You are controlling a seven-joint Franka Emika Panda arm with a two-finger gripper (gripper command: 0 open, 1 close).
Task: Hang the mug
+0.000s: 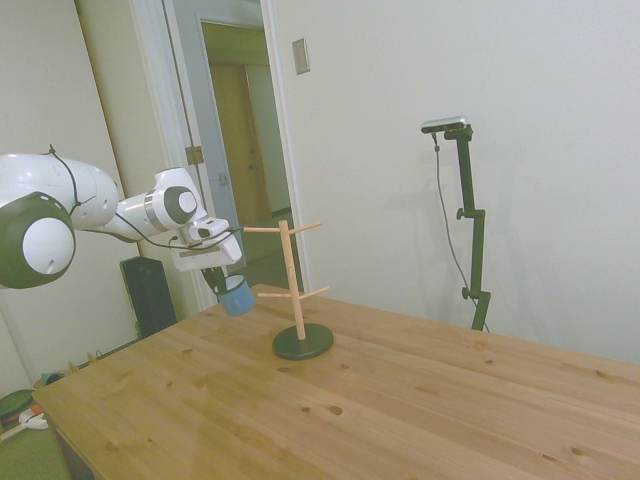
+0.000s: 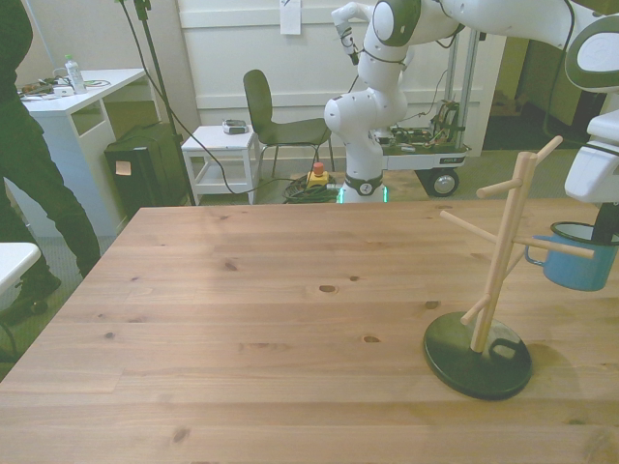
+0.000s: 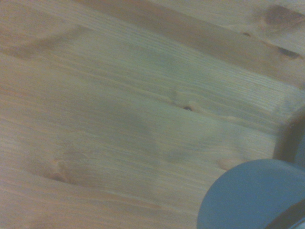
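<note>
**Mug up in the air, right by the rack**

Gripper (image 1: 222, 277) has the mug (image 1: 236, 296) off the table (image 1: 400, 400), jaws pinching it at the rim. Side view: mug hangs tilted under the white wrist, above the table's far edge, just beside the rack (image 1: 297, 290) on the arm's side. Light-blue body, dark rim.

Front view: mug (image 2: 582, 256) sits at the front view's right edge, partly cut off by the frame. Handle points toward the rack (image 2: 498, 261). One peg's tip lies across the mug's rim in this view; can't tell whether it touches or goes through the handle. A dark finger drops into the mug from the white gripper body above; gripper (image 2: 605, 227) mostly out of frame here.

Rack: wooden post w/ pegs angled out at several heights, standing upright on a round dark base (image 2: 477, 354). All pegs bare.

Wrist view: blurry. Blue round shape, the mug (image 3: 252, 195), in one corner, wood grain behind it.

Bkgd, front view: person's dark-clothed leg (image 2: 34, 174) at the front view's left, beside a white desk (image 2: 82, 97). Chair (image 2: 276, 121) and small white cart (image 2: 221, 155) behind the table.
</note>
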